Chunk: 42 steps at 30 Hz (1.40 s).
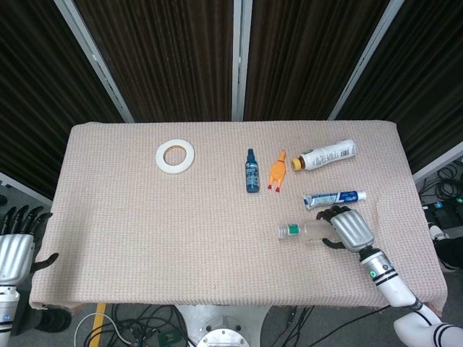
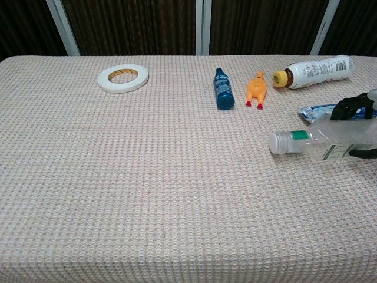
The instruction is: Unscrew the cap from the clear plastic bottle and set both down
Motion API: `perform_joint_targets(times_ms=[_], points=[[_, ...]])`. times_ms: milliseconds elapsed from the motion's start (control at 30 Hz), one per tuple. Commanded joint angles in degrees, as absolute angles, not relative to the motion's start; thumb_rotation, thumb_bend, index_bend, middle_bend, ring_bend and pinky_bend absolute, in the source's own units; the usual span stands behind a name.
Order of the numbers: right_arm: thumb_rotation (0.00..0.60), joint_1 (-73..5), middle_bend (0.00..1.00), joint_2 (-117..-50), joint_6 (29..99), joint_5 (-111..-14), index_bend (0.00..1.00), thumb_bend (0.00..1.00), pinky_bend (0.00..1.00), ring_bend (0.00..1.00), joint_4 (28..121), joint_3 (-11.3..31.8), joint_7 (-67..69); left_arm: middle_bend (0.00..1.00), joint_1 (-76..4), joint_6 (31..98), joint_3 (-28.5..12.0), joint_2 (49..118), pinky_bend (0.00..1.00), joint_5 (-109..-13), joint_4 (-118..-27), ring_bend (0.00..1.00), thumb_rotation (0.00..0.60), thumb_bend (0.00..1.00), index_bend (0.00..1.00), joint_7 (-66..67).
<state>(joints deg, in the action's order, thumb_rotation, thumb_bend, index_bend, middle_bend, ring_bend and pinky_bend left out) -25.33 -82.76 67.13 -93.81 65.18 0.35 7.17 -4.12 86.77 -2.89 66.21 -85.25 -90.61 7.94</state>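
While the clear plastic bottle [image 1: 307, 230] lies on its side on the right part of the table [image 1: 145, 238], the right hand [image 1: 350, 228] is wrapped over its body, dark fingers [image 2: 349, 107] curled across the far side and the thumb showing at the near side, so the hand holds the bottle. The bottle's cap [image 2: 278, 142] is on, pointing toward the table's middle, with a green band just behind it. The chest view shows only the hand's fingers at the right edge of the picture. Just beyond the bottle lies a blue and white tube [image 1: 334, 197], close to the hand's fingertips; whether they touch it cannot be told. Farther back lie a white bottle with a yellow cap [image 1: 325, 155], an orange rubber chicken [image 1: 277, 170] and a small blue spray bottle [image 1: 252, 171], the last two side by side near the table's middle. A roll of white tape [image 1: 175, 157] lies flat toward the far left. The left hand [image 1: 16, 246] hangs off the table's near left corner, its fingers apart and pointing level, forward, holding nothing.
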Motion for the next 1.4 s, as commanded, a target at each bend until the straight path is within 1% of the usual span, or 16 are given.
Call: perform_joint_targets(times_ms=[33,167,267,467,600,933,1167,1400], points=[[0.6,-25.9,0.54,-84.0,69.9,-96.1,0.55,0.3,0.48,0.37,64.0,-0.3,12.6,0.12,-4.6,86.8,-3.0,65.6,0.02,-86.3,-91.0,0.04,0.6,0.0,0.2,6.8],[0.6,-27.8,0.55,-84.7,71.7,-98.0,0.56,0.32,0.5,0.38,65.5,0.0,19.5,0.13,-6.6,86.1,-3.5,64.5,0.02,-88.9,-91.5,0.04,0.6,0.0,0.21,5.2],[0.6,-29.9,0.55,-85.8,71.1,-98.7,0.56,0.33,0.51,0.38,66.9,0.6,22.6,0.13,-9.0,84.8,-4.5,64.3,0.02,-90.6,-91.8,0.04,0.6,0.0,0.21,3.3],[0.6,-34.3,0.55,-89.0,70.1,-99.6,0.58,0.36,0.54,0.41,70.4,2.4,27.0,0.14,-14.4,81.4,-5.7,65.3,0.04,-94.4,-92.8,0.04,0.6,0.0,0.21,-3.7],[0.6,-37.3,0.55,-90.8,68.6,-98.9,0.58,0.38,0.55,0.41,72.2,4.1,28.7,0.14,-17.7,79.9,-6.5,67.4,0.04,-96.2,-93.0,0.04,0.6,0.0,0.21,-6.4],[0.6,-42.6,0.56,-95.0,64.3,-95.0,0.59,0.41,0.56,0.42,72.8,8.1,28.8,0.14,-22.8,79.8,-6.7,74.0,0.04,-100.1,-91.4,0.04,0.6,0.0,0.21,-11.3],[0.6,-44.6,0.56,-96.9,63.0,-93.5,0.59,0.42,0.56,0.42,72.2,8.8,27.9,0.14,-25.3,80.2,-7.1,78.0,0.04,-100.6,-90.1,0.04,0.6,0.0,0.21,-13.6],[0.6,-45.1,0.56,-97.8,63.5,-93.0,0.59,0.42,0.57,0.43,71.6,8.5,27.8,0.14,-26.9,80.4,-7.2,79.8,0.04,-100.6,-89.7,0.04,0.6,0.0,0.2,-13.4]])
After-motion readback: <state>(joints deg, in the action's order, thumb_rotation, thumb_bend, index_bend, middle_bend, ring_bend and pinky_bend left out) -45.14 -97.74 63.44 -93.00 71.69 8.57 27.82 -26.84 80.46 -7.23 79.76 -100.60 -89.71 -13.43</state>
